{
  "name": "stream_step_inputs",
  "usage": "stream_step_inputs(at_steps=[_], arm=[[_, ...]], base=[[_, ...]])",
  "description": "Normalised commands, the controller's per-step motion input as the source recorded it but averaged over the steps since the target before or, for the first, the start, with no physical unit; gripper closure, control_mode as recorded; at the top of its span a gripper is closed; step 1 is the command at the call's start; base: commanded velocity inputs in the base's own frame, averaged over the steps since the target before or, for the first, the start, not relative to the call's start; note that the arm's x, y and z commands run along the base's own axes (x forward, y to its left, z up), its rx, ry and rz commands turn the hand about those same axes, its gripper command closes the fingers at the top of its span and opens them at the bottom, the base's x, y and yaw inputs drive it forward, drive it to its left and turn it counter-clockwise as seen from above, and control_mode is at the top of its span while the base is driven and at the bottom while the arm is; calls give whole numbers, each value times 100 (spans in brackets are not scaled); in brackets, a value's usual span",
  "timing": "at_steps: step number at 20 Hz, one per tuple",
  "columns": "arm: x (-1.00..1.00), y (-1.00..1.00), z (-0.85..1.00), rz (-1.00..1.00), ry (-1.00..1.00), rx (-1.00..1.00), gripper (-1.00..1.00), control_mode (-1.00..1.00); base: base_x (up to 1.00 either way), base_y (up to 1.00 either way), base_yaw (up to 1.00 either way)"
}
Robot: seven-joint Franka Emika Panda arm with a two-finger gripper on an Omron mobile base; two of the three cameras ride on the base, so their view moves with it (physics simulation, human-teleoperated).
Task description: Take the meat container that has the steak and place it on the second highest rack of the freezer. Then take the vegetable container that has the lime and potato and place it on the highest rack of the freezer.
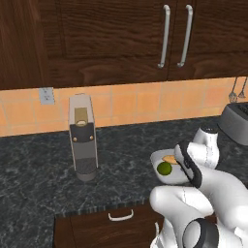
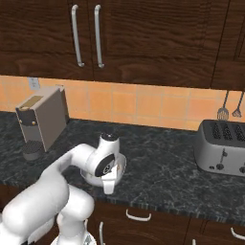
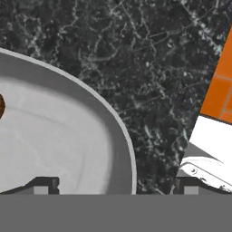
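The vegetable container (image 1: 156,158) is a shallow white bowl on the dark counter, partly hidden behind my arm. In it lie the green lime (image 1: 164,168) and the tan potato (image 1: 169,159). In the hand view the container's rim (image 3: 118,136) curves close below, and a brown edge of the potato (image 3: 1,106) shows at the left. My gripper (image 3: 115,188) is open and straddles that rim, with one fingertip (image 3: 43,185) over the inside and the other over the counter. The hand (image 2: 109,182) points down at the container's edge (image 2: 122,165). The meat container, the steak and the freezer are out of view.
A grey coffee machine (image 1: 83,138) stands on the counter to the left, against the orange tiled wall. A silver toaster (image 2: 222,148) sits to the right, with utensils hanging above it. Dark wood cabinets (image 1: 164,36) hang overhead, and drawers (image 1: 121,215) run below the counter's front edge.
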Motion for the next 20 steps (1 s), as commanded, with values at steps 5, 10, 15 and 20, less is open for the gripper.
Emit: stream_step_inputs(at_steps=[5,10,15,20], arm=[[10,0,-39,0,8,0,-100,-100],[11,0,-33,0,7,0,-100,-100],[4,0,-10,0,2,0,-100,-100],[0,0,0,0,0,0,-100,-100]], base=[[0,0,0],[0,0,0],[0,0,0],[0,0,0]])
